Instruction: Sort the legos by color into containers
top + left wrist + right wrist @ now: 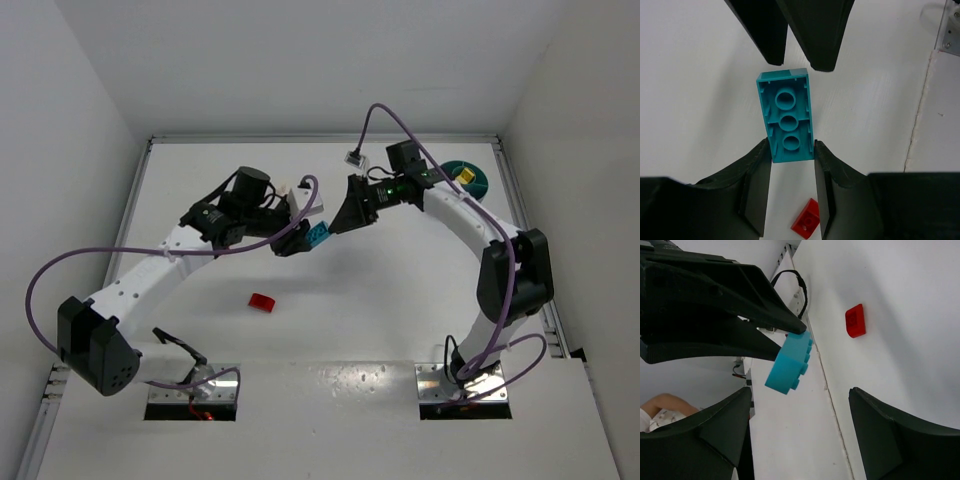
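Two grippers face each other above mid-counter [380, 300]. My left gripper [300, 240] is clamped on one end of a light blue brick [318, 235], leaving the free end exposed. My right gripper [340, 215] stands wide open and empty. I judge this a handover, since the teal tub [480, 186] sits at 2 o'clock, nearer the right arm. One red brick [262, 302] lies just left of centre.

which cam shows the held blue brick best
Left wrist: the blue brick fills the centre, hollow underside facing the camera, pinched in the left gripper. Right wrist shows its studded side; top external only a small speck.
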Robot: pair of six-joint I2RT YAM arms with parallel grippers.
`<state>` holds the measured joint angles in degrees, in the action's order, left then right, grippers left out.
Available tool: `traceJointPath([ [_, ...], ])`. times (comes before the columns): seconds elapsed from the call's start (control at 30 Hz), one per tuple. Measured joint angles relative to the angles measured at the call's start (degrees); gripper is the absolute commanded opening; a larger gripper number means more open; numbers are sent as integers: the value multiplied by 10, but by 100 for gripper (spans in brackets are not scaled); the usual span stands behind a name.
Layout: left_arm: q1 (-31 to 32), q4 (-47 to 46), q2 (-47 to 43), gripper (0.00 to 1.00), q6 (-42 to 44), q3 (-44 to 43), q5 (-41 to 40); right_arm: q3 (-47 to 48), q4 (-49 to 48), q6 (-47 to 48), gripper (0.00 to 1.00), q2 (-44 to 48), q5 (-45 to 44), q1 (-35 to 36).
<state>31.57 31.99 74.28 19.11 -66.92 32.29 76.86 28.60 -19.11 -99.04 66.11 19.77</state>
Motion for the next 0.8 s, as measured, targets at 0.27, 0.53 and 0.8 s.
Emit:
traceJointPath([
  [0.27,13,0,10,21,-2,0,-4,15,-11,-7,65,-9,0,22],
  [0.53,17,-1,10,21,-1,0,-14,21,-20,-9,29,-24,0,26],
  [0.8,19,-3,10,38,3,0,-23,22,-2,2,0,-26,-26,23],
])
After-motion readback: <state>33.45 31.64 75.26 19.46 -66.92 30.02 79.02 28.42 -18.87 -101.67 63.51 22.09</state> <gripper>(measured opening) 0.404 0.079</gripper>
